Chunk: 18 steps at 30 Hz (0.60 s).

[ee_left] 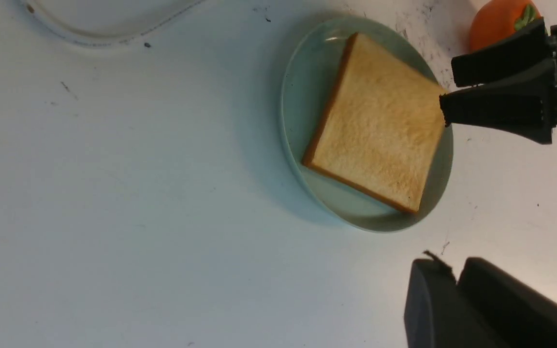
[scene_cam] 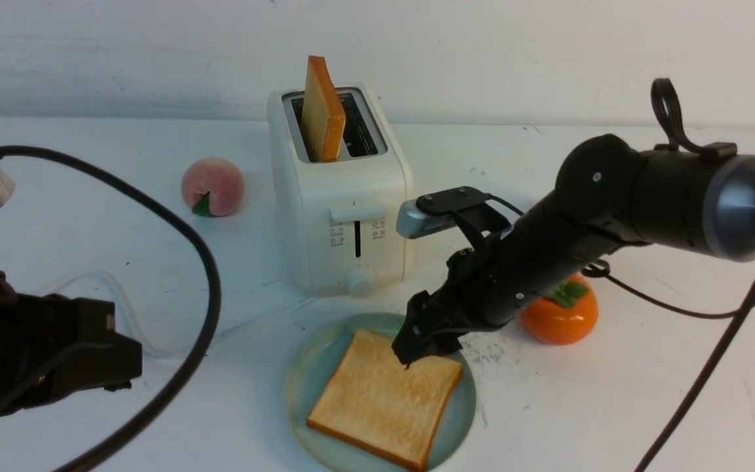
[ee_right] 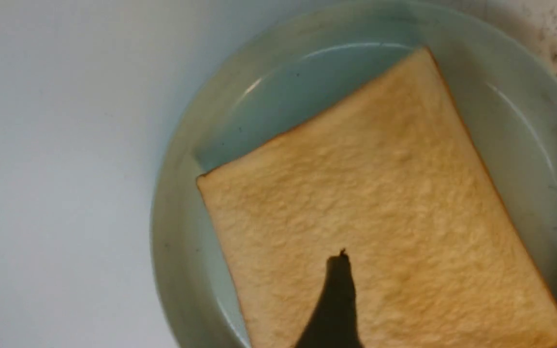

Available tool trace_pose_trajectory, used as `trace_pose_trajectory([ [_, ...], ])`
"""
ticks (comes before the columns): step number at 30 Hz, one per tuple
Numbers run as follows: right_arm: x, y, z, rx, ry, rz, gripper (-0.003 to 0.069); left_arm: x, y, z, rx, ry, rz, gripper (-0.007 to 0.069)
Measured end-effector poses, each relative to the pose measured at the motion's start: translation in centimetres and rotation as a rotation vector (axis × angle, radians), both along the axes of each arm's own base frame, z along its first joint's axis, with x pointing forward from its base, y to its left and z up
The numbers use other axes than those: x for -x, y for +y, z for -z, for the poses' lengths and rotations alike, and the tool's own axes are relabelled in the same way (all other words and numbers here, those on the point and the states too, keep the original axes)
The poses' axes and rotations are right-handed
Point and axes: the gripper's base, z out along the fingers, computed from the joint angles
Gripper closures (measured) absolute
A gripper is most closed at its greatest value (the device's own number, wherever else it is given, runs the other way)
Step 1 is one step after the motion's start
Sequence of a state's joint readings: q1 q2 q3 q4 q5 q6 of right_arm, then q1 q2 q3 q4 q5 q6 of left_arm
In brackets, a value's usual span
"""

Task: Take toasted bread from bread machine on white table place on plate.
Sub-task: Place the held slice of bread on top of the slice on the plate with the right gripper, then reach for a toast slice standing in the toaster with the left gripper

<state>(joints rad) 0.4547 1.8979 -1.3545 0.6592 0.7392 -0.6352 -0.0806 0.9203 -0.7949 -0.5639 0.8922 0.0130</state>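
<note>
Bread machine (scene_cam: 339, 190) icons (scene_cam: 337, 233) (front panel) illegibly small

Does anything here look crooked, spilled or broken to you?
Nothing spilled or broken. The toast on the plate lies skewed, corners near the rim; the other slice sticks high out of the toaster, slightly tilted. Dark smudges mark the white table beside the plate.

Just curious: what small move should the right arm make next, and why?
Probably lift the right gripper straight up: its jaws are open, the square golden toast slice lies flat on the round blue-green plate, a second slice stands in the cream-white toaster.
</note>
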Motion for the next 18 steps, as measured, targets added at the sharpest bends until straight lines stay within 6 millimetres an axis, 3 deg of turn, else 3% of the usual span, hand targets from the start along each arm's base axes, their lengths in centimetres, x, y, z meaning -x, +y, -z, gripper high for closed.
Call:
trace_pose_trajectory([
  [5, -0.2, -0.3, -0.1, 0.047, -0.034, -0.026, 0.0049, 0.0, 0.0, 0.0, -0.002, 0.0, 0.0, 0.055],
  [10, -0.3, -1.2, -2.7, 0.173, -0.042, -0.03, 0.0141, 0.1, 0.0, 0.1, -0.003, 0.01, 0.007, 0.0541],
  [13, -0.1, -2.0, -4.6, 0.24, -0.028, 0.009, 0.0235, 0.2, 0.0, 0.1, -0.004, 0.018, 0.012, 0.0538],
  [14, 0.0, -2.5, -6.3, 0.288, -0.028, 0.034, 0.0312, 0.1, -0.1, 0.1, 0.01, 0.021, 0.005, 0.0536],
  [15, 0.3, -2.7, -6.8, 0.297, -0.012, 0.038, 0.0335, 0.1, -0.1, 0.1, 0.016, 0.023, 0.0, 0.0536],
  [16, 0.6, -3.4, -8.4, 0.342, -0.007, 0.068, 0.0442, -0.2, -0.3, 0.1, 0.052, 0.032, -0.018, 0.0536],
  [18, 1.3, -4.1, -10.0, 0.383, -0.009, 0.099, 0.0568, -0.9, -0.5, 0.1, 0.112, 0.041, -0.043, 0.0536],
])
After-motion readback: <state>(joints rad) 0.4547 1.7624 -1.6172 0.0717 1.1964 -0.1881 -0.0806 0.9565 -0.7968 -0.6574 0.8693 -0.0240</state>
